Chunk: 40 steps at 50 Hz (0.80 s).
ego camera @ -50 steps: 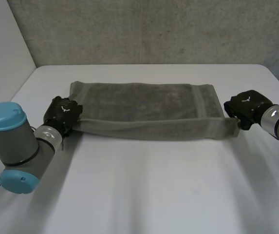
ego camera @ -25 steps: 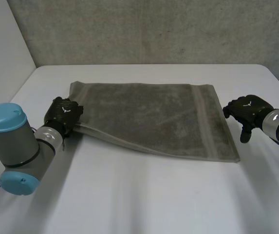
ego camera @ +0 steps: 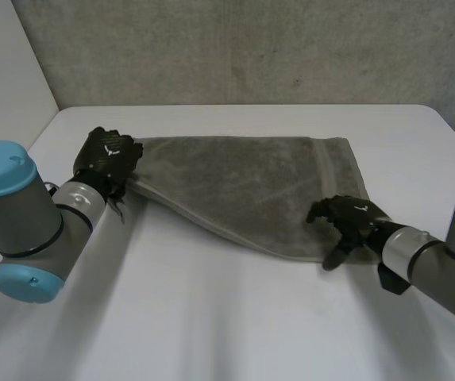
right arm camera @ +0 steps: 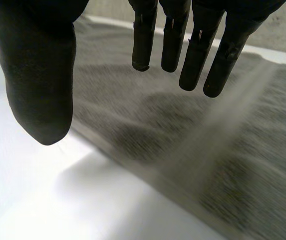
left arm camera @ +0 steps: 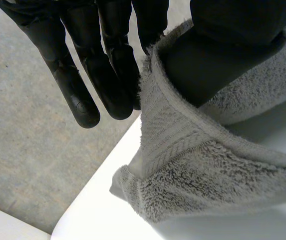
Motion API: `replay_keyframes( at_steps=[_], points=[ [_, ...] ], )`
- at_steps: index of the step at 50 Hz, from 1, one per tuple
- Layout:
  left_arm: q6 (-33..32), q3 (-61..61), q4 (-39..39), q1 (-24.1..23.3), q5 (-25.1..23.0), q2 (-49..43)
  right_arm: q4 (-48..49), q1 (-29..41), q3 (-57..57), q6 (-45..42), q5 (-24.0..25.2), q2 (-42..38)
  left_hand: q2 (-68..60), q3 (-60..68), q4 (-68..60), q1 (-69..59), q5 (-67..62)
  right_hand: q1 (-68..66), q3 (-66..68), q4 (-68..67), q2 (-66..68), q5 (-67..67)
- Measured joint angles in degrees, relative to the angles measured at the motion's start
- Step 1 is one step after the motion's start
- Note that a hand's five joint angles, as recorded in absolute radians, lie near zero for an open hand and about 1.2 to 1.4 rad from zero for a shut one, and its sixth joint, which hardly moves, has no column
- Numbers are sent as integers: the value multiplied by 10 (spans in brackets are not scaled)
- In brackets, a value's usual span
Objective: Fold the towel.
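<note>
1. The white table [ego camera: 211, 317] carries the towel on its far half
2. The grey towel [ego camera: 243, 178] lies with its long axis from the table's left edge towards its right edge. The far edge is straight, but the near edge runs slanted from the left hand to the right hand, so I judge that the fold is not yet made
3. The left hand [ego camera: 109, 159] is near the table's far left corner and is clamped on the towel's left end. The left wrist view shows what the head view hides: the hem is pinched between the thumb and the fingers [left arm camera: 115, 75], and this corner is lifted off the table
4. The right hand [ego camera: 346, 222] is over the towel's near right corner, with fingers straight, thumb apart, holding nothing. In the right wrist view the cloth lies under the fingertips; if they touch it, I cannot tell
5. The coming move probably depends on this corner: it is just below the right hand, well apart from the left one, so the right hand should close on it
</note>
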<state>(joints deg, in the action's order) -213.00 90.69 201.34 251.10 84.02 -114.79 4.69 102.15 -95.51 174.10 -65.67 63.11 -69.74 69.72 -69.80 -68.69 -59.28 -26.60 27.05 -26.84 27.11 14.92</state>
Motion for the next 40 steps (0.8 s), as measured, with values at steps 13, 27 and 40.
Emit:
replay_keyframes(
  at_steps=[13,27,40],
  points=[
    [64,-40,-44,-1,0,10,49,105,67,95,-66,-58,0,0,0,0,0,0,0,0,0,0],
    [95,-64,-67,6,1,8,52,172,146,95,-108,-140,0,0,0,0,0,-69,61,-63,58,87],
    [99,-64,-68,17,1,7,60,162,155,86,-179,-144,0,0,0,0,0,-208,203,-205,205,223]
  ],
)
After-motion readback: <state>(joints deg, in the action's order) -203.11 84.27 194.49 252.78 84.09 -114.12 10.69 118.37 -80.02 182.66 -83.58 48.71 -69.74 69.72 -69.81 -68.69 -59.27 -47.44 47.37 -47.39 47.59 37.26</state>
